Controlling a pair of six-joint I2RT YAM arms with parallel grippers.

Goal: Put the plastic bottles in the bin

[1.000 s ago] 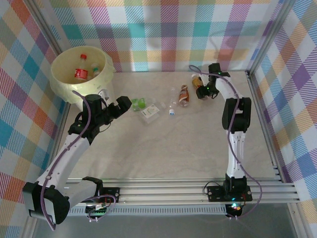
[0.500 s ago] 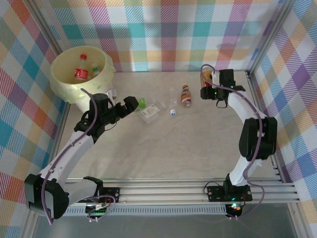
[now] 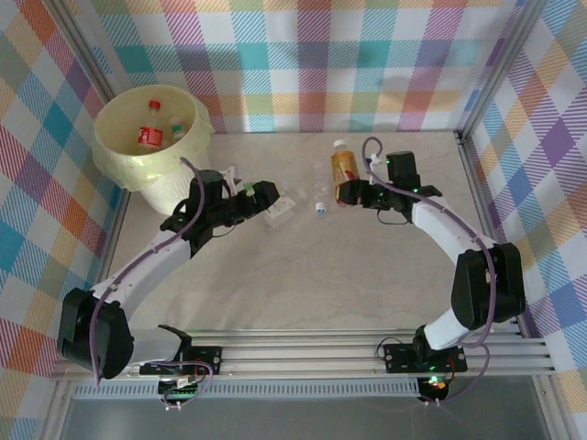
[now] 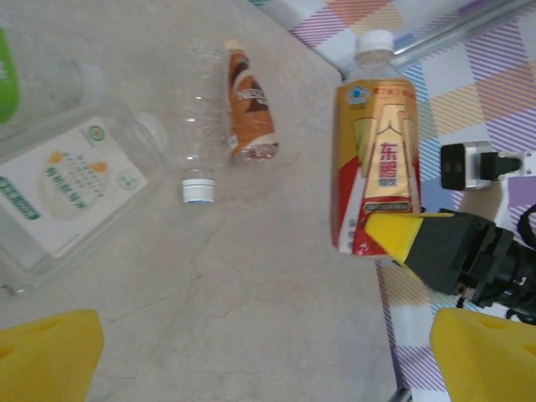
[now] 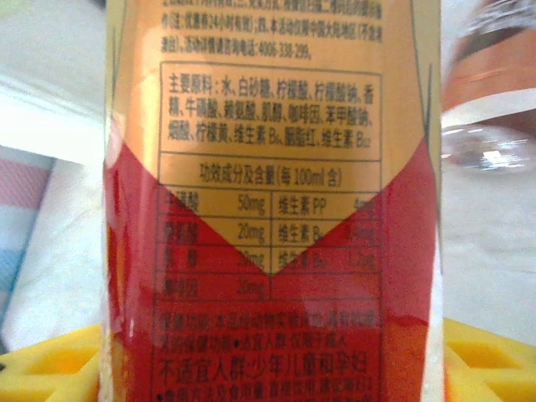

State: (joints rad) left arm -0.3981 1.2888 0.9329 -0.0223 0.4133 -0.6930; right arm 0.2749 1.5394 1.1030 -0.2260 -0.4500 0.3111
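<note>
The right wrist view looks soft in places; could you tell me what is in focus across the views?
Right wrist: the gold-label bottle is readable up close, the bottle behind it blurred with glare. Left wrist: that label is sharp, while the left pincer has soft yellow fingertips. Top external: even light, faint shadows.

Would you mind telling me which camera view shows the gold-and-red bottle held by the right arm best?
The left wrist view: the gold-and-red bottle appears whole, cap to base, with the right gripper's fingers clamping its base. The top external view shows the bottle small; the right wrist view shows its label, close up.
</note>
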